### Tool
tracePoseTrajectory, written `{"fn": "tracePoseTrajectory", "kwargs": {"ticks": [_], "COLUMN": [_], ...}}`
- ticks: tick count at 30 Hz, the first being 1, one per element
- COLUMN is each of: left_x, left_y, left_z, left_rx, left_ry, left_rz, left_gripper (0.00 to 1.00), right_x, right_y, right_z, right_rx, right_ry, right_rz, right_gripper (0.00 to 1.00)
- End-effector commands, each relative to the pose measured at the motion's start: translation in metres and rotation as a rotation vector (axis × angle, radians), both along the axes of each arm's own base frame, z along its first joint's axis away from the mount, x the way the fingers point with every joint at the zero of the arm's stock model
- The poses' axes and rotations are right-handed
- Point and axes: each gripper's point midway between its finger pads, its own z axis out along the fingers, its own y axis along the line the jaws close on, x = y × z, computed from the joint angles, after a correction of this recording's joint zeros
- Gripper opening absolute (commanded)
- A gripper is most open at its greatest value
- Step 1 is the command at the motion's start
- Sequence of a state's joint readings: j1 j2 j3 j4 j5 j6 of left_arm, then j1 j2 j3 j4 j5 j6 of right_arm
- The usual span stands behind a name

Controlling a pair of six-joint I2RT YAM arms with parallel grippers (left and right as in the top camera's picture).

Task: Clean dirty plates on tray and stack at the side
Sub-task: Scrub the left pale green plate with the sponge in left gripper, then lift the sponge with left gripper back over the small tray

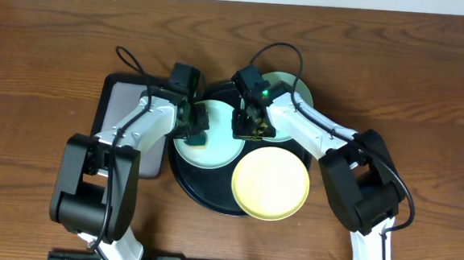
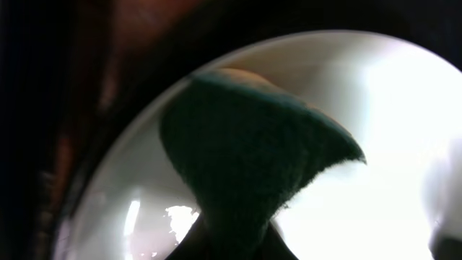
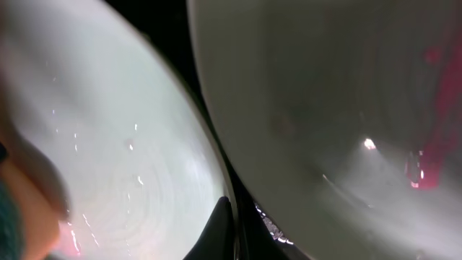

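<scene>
wiping step — left end effector point(image 1: 193, 131) clamps sponge point(image 1: 197, 138) on the tray's point(image 1: 183, 181) middle mint plate point(image 1: 218, 151); right end effector point(image 1: 247, 131) pinched narrow — next, sweep across.

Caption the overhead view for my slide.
Left pincer presses a sponge on a mint plate in the tray; right pincer, shut, sits at its rim.

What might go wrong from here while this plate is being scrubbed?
1. The yellow plate overhangs the round black tray's front-right rim, beside the right arm; a bump may tip it off.
2. The left gripper presses a green sponge on the near mint-green plate; the plate could slide on the glossy tray.
3. The shut right gripper sits between both mint plates and might shove the rear mint-green plate.
</scene>
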State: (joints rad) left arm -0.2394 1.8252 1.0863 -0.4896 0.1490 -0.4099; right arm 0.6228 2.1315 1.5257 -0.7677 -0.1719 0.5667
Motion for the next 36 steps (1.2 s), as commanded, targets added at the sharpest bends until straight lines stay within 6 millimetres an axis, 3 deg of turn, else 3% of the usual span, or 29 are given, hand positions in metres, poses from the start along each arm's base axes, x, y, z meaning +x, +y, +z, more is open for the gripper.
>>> {"fn": "tracePoseTrajectory", "kwargs": {"ticks": [1, 6, 12, 15, 18, 22, 28, 32, 36], "left_x": [0.013, 0.002, -0.042, -0.048, -0.039, -0.009, 0.031, 0.037, 0.030], "left_y": [0.035, 0.036, 0.008, -0.007, -0.015, -0.020, -0.004, 0.014, 0.035], "left_z": [0.002, -0.001, -0.007, -0.004, -0.002, 0.004, 0.016, 0.036, 0.061], "left_rx": [0.189, 0.195, 0.023, -0.069, -0.106, -0.121, -0.027, -0.018, -0.005], "left_ry": [-0.065, -0.018, 0.173, 0.201, 0.164, 0.030, -0.127, -0.102, -0.038], "left_rz": [0.043, 0.037, -0.014, -0.040, -0.053, -0.084, -0.048, -0.001, 0.048], "left_gripper": [0.07, 0.08, 0.08, 0.08, 0.08, 0.08, 0.08, 0.08, 0.08], "right_x": [0.005, 0.005, 0.005, 0.005, 0.005, 0.005, 0.005, 0.004, 0.004], "right_y": [-0.003, -0.003, -0.002, -0.002, -0.002, -0.002, -0.002, -0.003, -0.003], "right_z": [-0.001, -0.001, 0.000, 0.000, 0.000, 0.000, -0.001, -0.001, -0.001], "right_rx": [-0.010, -0.010, -0.008, -0.007, -0.007, -0.008, -0.008, -0.010, -0.010], "right_ry": [-0.006, -0.007, -0.009, -0.010, -0.010, -0.009, -0.008, -0.006, -0.006], "right_rz": [-0.002, -0.002, -0.003, -0.003, -0.003, -0.002, -0.002, -0.002, -0.003], "right_gripper": [0.01, 0.01, 0.01, 0.01, 0.01, 0.01, 0.01, 0.01, 0.01]}}
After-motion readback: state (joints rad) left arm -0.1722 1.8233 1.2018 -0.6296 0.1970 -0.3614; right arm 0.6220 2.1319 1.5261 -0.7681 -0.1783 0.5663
